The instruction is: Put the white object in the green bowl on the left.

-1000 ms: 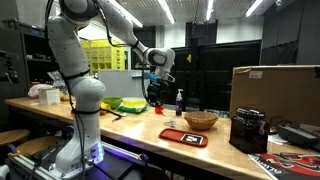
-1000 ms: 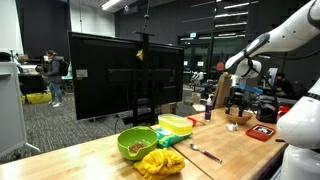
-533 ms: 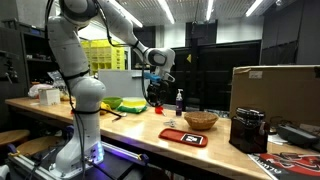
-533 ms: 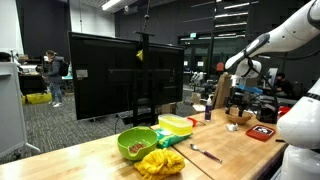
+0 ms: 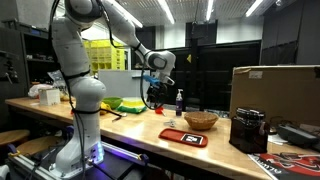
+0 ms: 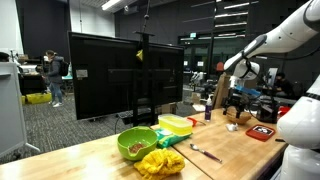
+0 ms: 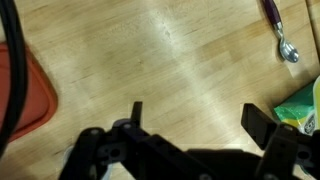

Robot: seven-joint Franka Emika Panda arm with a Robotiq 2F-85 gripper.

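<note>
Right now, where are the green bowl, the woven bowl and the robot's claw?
green bowl (image 6: 128, 152), exterior view, outer wall.
woven bowl (image 5: 201, 123), exterior view, side wall.
gripper (image 7: 198, 116), wrist view, midway between fingertips.

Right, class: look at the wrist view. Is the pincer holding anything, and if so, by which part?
Nothing is held. In the wrist view the pincer is open, and only the bare wooden table shows between its fingers.
</note>
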